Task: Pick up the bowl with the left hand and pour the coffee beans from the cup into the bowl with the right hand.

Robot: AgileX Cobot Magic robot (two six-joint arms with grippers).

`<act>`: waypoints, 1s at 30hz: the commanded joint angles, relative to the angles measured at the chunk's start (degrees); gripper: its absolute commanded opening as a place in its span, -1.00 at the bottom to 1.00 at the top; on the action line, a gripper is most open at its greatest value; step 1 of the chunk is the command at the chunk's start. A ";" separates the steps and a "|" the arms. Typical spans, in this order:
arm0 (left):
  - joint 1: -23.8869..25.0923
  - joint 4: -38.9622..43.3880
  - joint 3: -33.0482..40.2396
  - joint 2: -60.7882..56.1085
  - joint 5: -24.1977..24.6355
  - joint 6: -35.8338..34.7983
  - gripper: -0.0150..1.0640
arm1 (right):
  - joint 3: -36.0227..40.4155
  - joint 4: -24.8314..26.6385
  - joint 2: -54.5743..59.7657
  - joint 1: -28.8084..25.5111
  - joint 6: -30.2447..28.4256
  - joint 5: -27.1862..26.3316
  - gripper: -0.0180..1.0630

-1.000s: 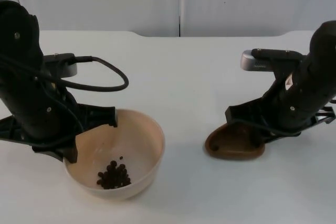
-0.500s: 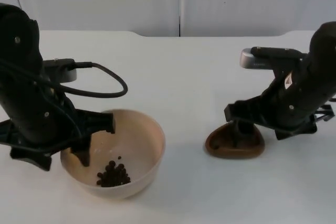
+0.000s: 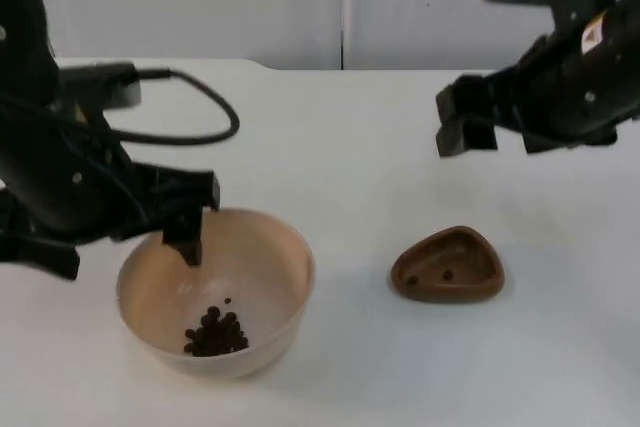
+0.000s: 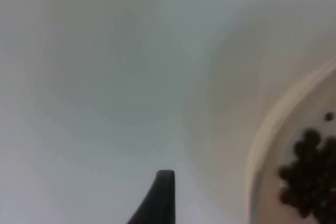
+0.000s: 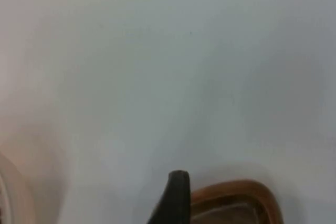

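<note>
Left tool (image 3: 120, 247): above the bowl's near-left rim, holding nothing; finger spacing cannot be told.
Right tool (image 3: 500, 132): raised well above the cup, empty; part open.
Bowl (image 3: 270, 247): resting on the worktop (image 3: 350, 147), beans (image 3: 215, 333) inside, so the pour looks done.
Cup (image 3: 447, 267): set down upright, nearly empty, well apart from the bowl.

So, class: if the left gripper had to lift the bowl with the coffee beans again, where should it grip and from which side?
Probably the thin rim of the bowl on its left, nearest the left gripper, coming down from above with one finger inside and one outside. The bowl stands upright and open, and the coffee beans lie low in the middle, clear of that rim.
</note>
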 commanded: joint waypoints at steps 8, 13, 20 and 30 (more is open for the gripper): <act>0.29 0.05 0.11 -15.00 -1.01 5.99 0.66 | 0.10 -0.27 -9.75 0.13 -4.24 4.62 0.41; 0.29 0.05 0.11 -23.00 -1.35 7.54 0.66 | 0.10 -0.16 -14.92 0.13 -6.31 7.66 0.41; 0.29 -0.09 0.11 -33.28 -0.86 9.64 0.66 | 0.10 -0.16 -22.65 0.13 -7.75 11.18 0.41; 0.29 -2.57 0.11 -42.41 2.03 12.71 0.66 | 0.10 -0.16 -30.87 0.13 -8.98 15.31 0.41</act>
